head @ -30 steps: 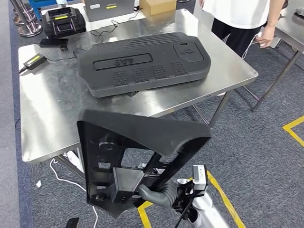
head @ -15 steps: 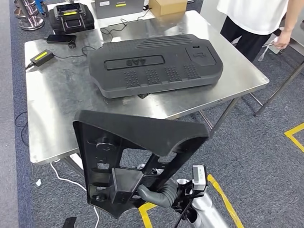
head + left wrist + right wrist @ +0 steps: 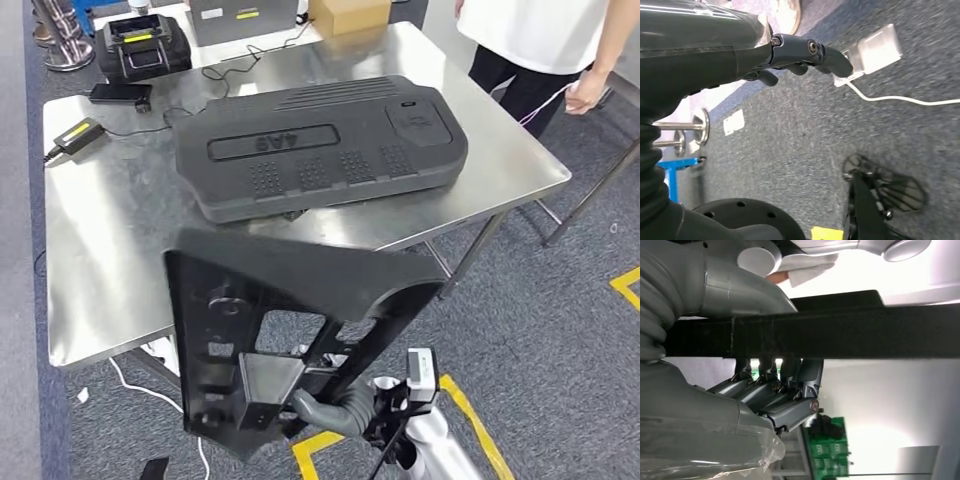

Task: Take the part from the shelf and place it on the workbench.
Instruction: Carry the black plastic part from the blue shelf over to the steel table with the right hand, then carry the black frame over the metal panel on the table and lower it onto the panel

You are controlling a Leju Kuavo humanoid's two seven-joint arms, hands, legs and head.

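My right hand (image 3: pixel 332 410) grips the black triangular part (image 3: pixel 302 275) from below and holds it up in front of me, its flat top edge level and its ribbed open frame facing me. In the right wrist view the fingers (image 3: pixel 779 390) wrap over the part's (image 3: pixel 847 332) dark edge. The steel workbench (image 3: pixel 113 240) stands just beyond the part, whose top edge overlaps the table's near edge in the head view. My left hand (image 3: pixel 791 52) hangs over the carpet with its fingers stretched out and nothing in them.
A large black moulded cover (image 3: pixel 317 140) lies across the middle of the workbench. At the back are a black case (image 3: pixel 140 45), a charger (image 3: pixel 75 135) with cables and a cardboard box (image 3: pixel 347 12). A person (image 3: pixel 536 40) stands at the far right corner. Yellow tape (image 3: pixel 468 420) marks the floor.
The whole picture has shifted a little, so the camera has moved. The part stays in my right hand in the same pose. The person's hand has moved at the right.
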